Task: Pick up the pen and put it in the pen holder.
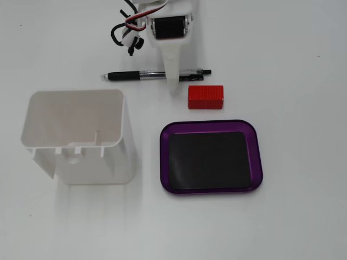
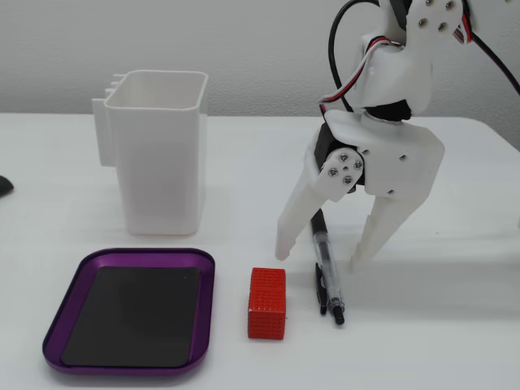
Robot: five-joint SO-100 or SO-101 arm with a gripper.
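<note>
A pen (image 1: 133, 76) with a clear barrel and black grip lies flat on the white table, its tip pointing left in a fixed view. It also shows in the other fixed view (image 2: 327, 272), lying toward the camera. My white gripper (image 2: 321, 256) is open, with one finger on each side of the pen's barrel and the fingertips (image 2: 282, 250) close to the table. From above, the gripper (image 1: 172, 73) crosses the middle of the pen. The white pen holder (image 1: 126, 157) stands upright and empty, away from the pen, and appears at the left in the side view (image 2: 158, 162).
A red block (image 1: 205, 97) lies just beside the pen and the gripper (image 2: 267, 302). A purple tray (image 1: 211, 125) with a black inlay lies next to the holder (image 2: 130, 256). A dark object (image 2: 4, 185) sits at the table's left edge.
</note>
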